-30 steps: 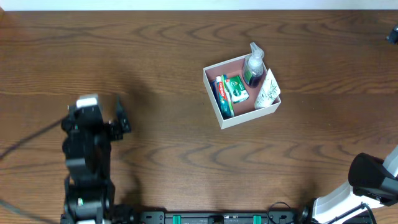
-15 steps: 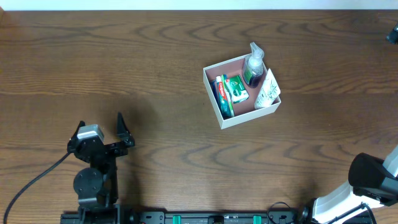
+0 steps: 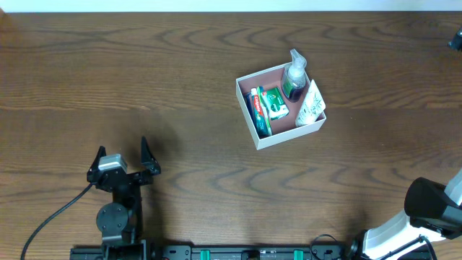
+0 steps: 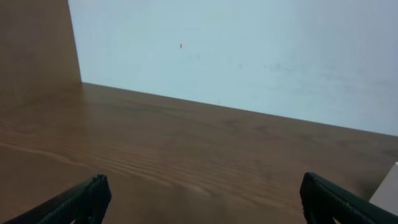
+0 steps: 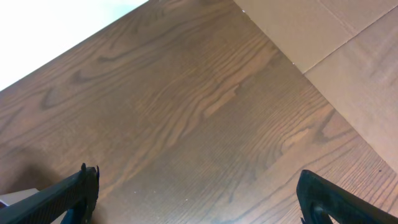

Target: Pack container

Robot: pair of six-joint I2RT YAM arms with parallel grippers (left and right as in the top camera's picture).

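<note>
The container (image 3: 289, 134), a square white-walled box with a pink-brown inside, sits right of the table's middle in the overhead view. It holds a pump bottle of dark green liquid (image 3: 294, 79), a white tube (image 3: 312, 105) leaning on its right wall, and a red-and-green toothpaste box and a green-and-white box. My left gripper (image 3: 123, 154) is open and empty near the front left, far from the container. In the left wrist view (image 4: 202, 205) its fingers stand wide apart over bare wood. My right gripper (image 5: 199, 199) is open and empty over bare wood.
The right arm's body (image 3: 433, 206) sits at the front right corner. A black cable (image 3: 50, 217) trails from the left arm. A white corner (image 4: 388, 186) shows at the left wrist view's right edge. Cardboard (image 5: 336, 37) lies beyond the table edge.
The left arm has pulled back toward the table's front edge and folded down, its gripper staying open. The container and the right arm have not moved.
</note>
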